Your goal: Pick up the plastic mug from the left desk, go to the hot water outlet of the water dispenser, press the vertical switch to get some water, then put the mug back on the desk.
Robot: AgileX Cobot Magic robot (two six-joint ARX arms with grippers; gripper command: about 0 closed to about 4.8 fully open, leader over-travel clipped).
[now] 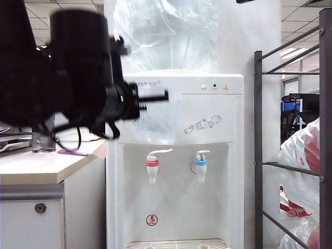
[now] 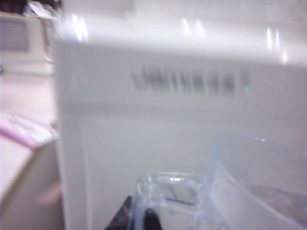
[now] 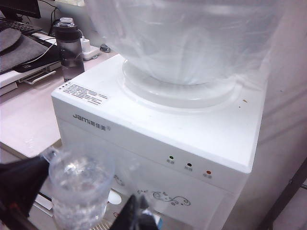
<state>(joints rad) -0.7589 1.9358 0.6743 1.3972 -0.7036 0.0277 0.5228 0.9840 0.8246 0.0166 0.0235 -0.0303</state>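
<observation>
The clear plastic mug (image 1: 155, 127) hangs in front of the white water dispenser (image 1: 207, 181), above the red-collared hot water outlet (image 1: 152, 167) and its thin white vertical switch (image 1: 161, 152). My left gripper (image 1: 161, 96) is shut on the mug's handle (image 2: 168, 191), with the mug body (image 2: 259, 187) beside the black fingers. In the right wrist view the mug (image 3: 81, 187) looks upright. My right gripper (image 3: 138, 199) is shut on nothing, high above the dispenser's front. The left desk (image 1: 41, 166) lies behind the left arm.
A blue-collared tap (image 1: 201, 165) sits right of the red one, with the drip tray (image 1: 179, 244) below. A grey metal rack (image 1: 259, 155) stands at the right. A dark bottle (image 3: 69, 45) stands on the desk left of the dispenser. A clear water bottle (image 3: 187, 38) tops the dispenser.
</observation>
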